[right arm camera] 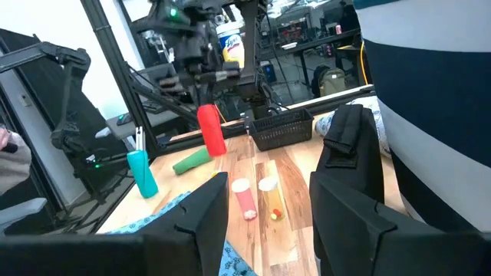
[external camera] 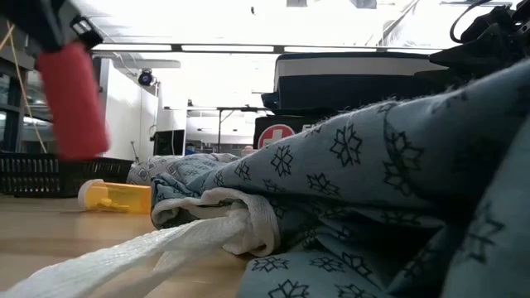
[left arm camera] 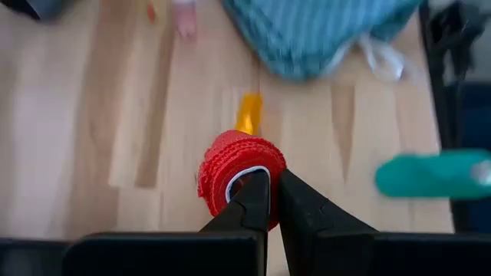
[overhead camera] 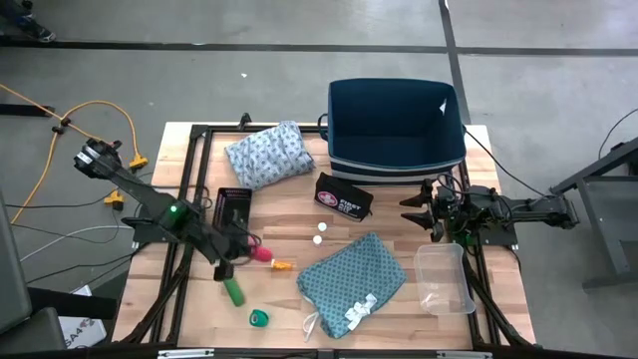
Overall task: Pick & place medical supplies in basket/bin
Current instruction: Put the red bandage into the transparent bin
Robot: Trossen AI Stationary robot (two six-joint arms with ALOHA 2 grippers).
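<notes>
My left gripper (overhead camera: 227, 267) hangs over the table's near left, shut on a red roll (left arm camera: 234, 172), which also shows in the right wrist view (right arm camera: 211, 129) and the low view (external camera: 73, 99). A green roll (overhead camera: 233, 291), a teal roll (overhead camera: 259, 318), a pink piece (overhead camera: 261, 252) and an orange-tipped piece (overhead camera: 282, 266) lie on the wood nearby. The teal cloth with white ties (overhead camera: 351, 279) lies near the front. The pale blue-grey cloth (overhead camera: 267, 155) lies at the far left. My right gripper (right arm camera: 265, 211) waits open beside the navy bin (overhead camera: 397, 130). My left gripper holds the red roll by its end wall (left arm camera: 276, 165). One finger (left arm camera: 249, 203) seems to sit inside the white-lined hollow and the other (left arm camera: 303, 211) outside. The fingers slant down from the table's left. The roll hangs below them, tilted and clear of the table.
A small black mesh basket (overhead camera: 234, 206) sits left of centre. A black first-aid pouch (overhead camera: 342, 197) lies in front of the bin, with two white pieces (overhead camera: 319, 234) near it. A clear plastic tub (overhead camera: 444, 279) stands at the near right.
</notes>
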